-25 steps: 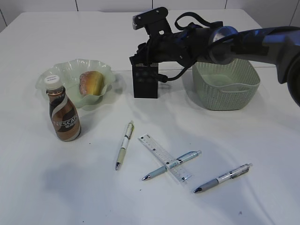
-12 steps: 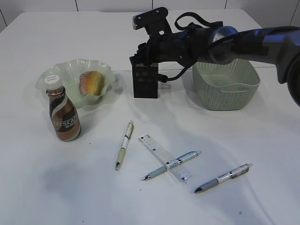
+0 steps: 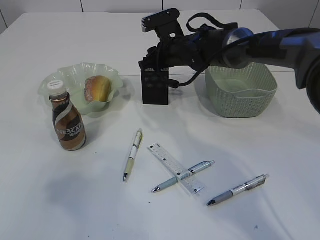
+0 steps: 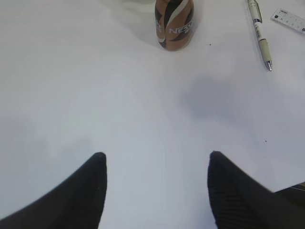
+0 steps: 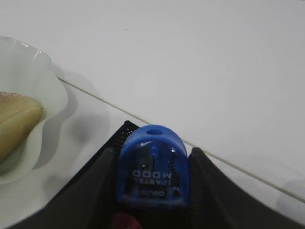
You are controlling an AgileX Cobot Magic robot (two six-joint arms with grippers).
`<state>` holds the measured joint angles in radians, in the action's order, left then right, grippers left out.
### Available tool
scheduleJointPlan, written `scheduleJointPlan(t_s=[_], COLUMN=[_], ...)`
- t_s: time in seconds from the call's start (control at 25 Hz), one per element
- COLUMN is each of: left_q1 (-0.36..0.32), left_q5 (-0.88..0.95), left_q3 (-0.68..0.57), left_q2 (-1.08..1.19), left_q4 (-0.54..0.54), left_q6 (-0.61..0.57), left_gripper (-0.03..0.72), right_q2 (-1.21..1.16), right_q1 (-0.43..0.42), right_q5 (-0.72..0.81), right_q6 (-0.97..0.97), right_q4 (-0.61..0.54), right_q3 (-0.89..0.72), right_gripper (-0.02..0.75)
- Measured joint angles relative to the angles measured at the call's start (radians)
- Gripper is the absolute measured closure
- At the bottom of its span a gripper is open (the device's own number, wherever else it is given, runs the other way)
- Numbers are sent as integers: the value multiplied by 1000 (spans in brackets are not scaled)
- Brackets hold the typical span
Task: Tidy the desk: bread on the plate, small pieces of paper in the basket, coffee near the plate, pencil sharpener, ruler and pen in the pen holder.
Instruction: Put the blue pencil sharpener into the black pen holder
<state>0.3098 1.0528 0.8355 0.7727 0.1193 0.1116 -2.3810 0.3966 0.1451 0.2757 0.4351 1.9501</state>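
My left gripper hangs wide apart over bare table, the coffee bottle at twelve o'clock. My right gripper clamps the blue pencil sharpener above the black pen holder; the plate with bread lies at nine o'clock.

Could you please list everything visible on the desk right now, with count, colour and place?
Wavy pale-green glass plate: one, back left.
Bread roll: one, golden-brown, on the plate.
Brown coffee bottle: one, white cap, in front of the plate.
Black mesh pen holder: one, back centre.
Green woven basket: one, back right.
Pens: three, front centre.
Clear plastic ruler: one, crossing the middle pen.
Blue pencil sharpener: one, held by the right gripper.
White desk: one.
Left gripper: open, above bare desk.
Right gripper: shut, over the pen holder.
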Motion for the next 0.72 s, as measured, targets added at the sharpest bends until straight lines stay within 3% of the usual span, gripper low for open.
scheduleJointPlan(t_s=[0.72], left_q1=[0], left_q5=[-17], left_q3=[0], left_q2=[0], left_q4=[0], left_q6=[0], left_gripper=[222], right_q2=[0], right_q1=[0], right_q5=[15], right_q6=[0], right_q4=[-10], right_q3=[0], right_gripper=[342])
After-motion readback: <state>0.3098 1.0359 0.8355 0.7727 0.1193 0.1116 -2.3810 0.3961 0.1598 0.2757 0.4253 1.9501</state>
